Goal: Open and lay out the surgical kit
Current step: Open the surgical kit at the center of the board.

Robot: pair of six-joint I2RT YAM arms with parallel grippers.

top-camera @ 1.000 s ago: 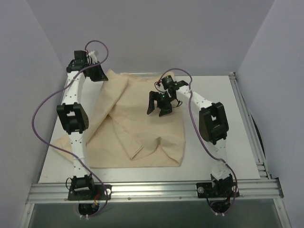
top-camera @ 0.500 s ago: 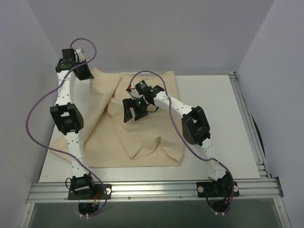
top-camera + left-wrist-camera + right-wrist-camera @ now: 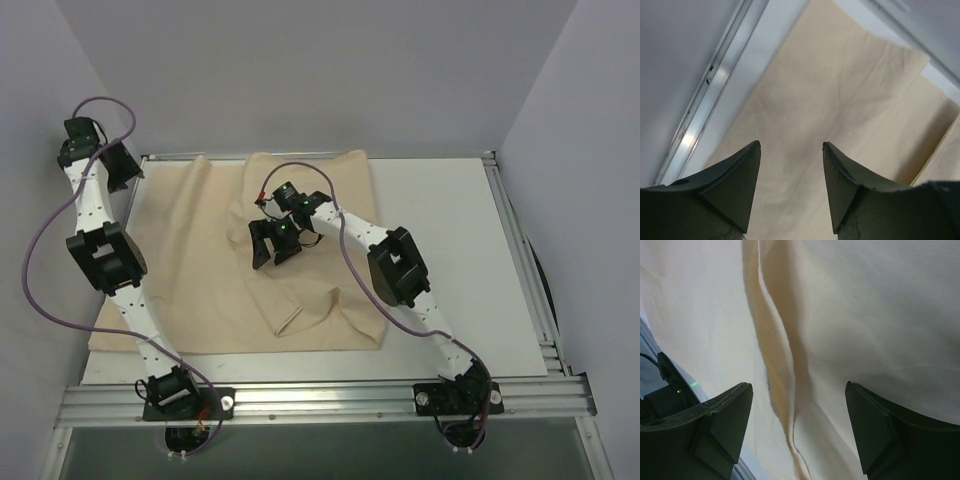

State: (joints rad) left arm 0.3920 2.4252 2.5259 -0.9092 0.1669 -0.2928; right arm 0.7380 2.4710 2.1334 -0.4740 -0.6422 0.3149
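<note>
Item: beige cloth wrap (image 3: 200, 260), a part-unfolded rectangular sheet, flat on the white bench (image 3: 450, 220); judged light, limp, apt to bunch; best pinched at the raised fold ridge (image 3: 777, 355) directly beneath the right hand (image 3: 797, 385), which is released and empty; left hand (image 3: 791, 144) likewise released, above the sheet's outer flap.

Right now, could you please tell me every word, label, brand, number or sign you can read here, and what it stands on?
None. No text can be read in any view: the beige cloth wrap is plain, and the left pincer, right pincer and table rail show no lettering.
</note>
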